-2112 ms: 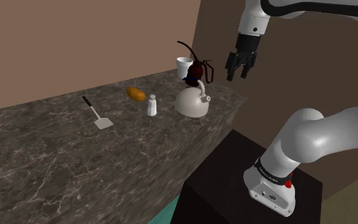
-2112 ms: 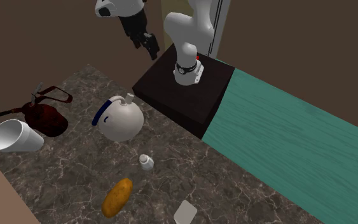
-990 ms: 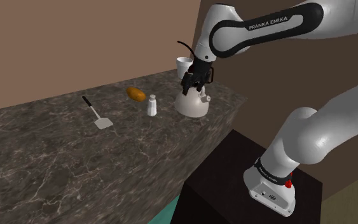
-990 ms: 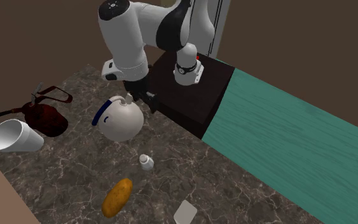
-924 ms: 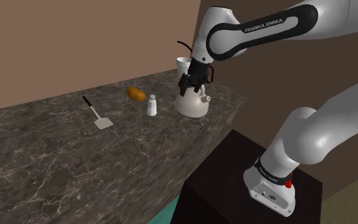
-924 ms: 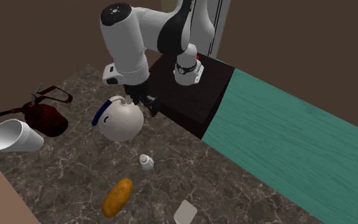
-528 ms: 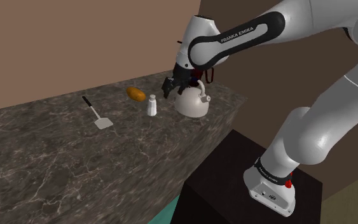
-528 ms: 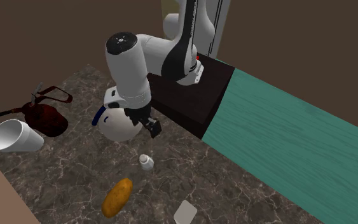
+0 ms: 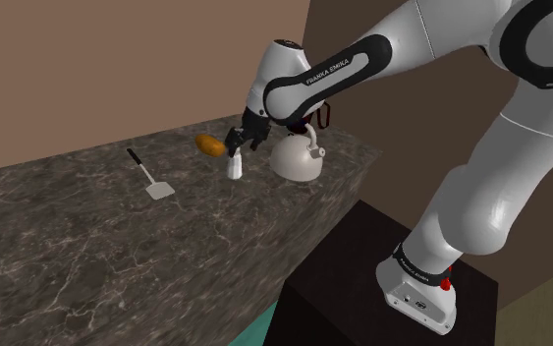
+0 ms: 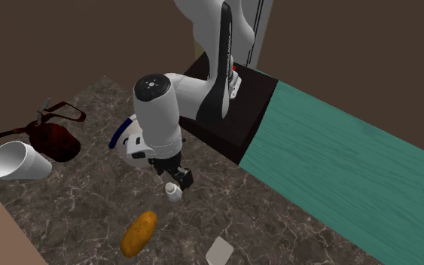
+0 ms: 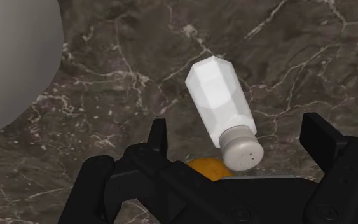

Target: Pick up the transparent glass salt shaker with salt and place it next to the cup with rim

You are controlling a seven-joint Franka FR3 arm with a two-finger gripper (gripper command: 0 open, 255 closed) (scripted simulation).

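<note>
Shoulder view, left to right: dark marbled tabletop (image 9: 87, 256) carries a spatula (image 9: 151, 177) lying flat on the left. Right of it and further back is an orange loaf-like lump (image 9: 208, 144). Just right of the lump stands the salt shaker (image 9: 234, 168), white, upright, near the tabletop's far right end. The black pincer (image 9: 237, 141) hangs directly over the shaker, close above its cap. Right of the shaker, just beside it, sits a white kettle (image 9: 297, 159). The white arm arches over the kettle from the dark stand (image 9: 343, 285) at lower right.

Second exterior view, left to right: white cup (image 10: 14, 162) at the left edge, with a dark-red object (image 10: 52, 139) beside it. The kettle (image 10: 131, 143) is partly behind the arm. The pincer (image 10: 178, 177) is just above the shaker (image 10: 173, 193), which is well apart from the cup. The orange lump (image 10: 138, 233) and spatula blade (image 10: 219, 251) lie nearer the camera, and a teal floor (image 10: 353, 173) is on the right.

Wrist view: the pincer (image 11: 238, 137) is spread wide. The shaker (image 11: 220, 102), with a faceted body and perforated cap, sits between the fingers (image 11: 158, 137), and neither touches it. The kettle's pale curve (image 11: 12, 57) is off to one side, and the orange lump (image 11: 209, 168) peeks out by the shaker's cap.
</note>
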